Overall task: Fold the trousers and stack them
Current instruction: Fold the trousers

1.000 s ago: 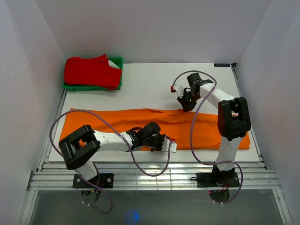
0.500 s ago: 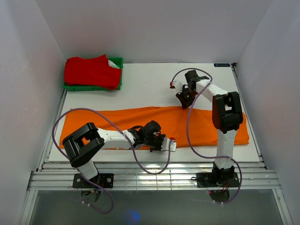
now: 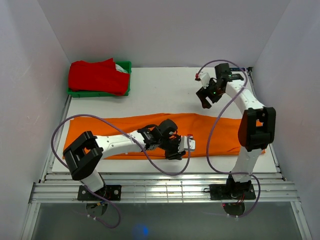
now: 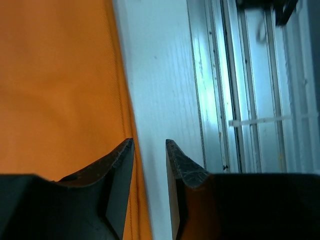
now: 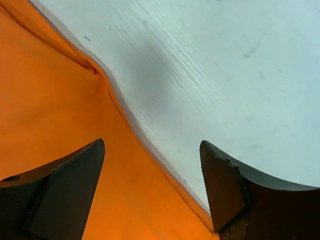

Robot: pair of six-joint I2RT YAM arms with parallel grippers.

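The trousers (image 3: 185,125) lay flat across the near half of the table (image 3: 160,90), running 9 to 3 o'clock. L gripper (image 4: 149,141) sat at the cloth's 6 o'clock hem w/ jaws a narrow gap apart, nothing clamped. R gripper (image 5: 152,141) hung over the far hem toward 1 o'clock, jaws wide apart & empty; red garment (image 3: 95,75) in green bin (image 3: 127,67) at 10 o'clock

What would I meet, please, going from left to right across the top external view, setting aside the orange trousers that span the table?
green bin holding the red garment → left gripper → right gripper
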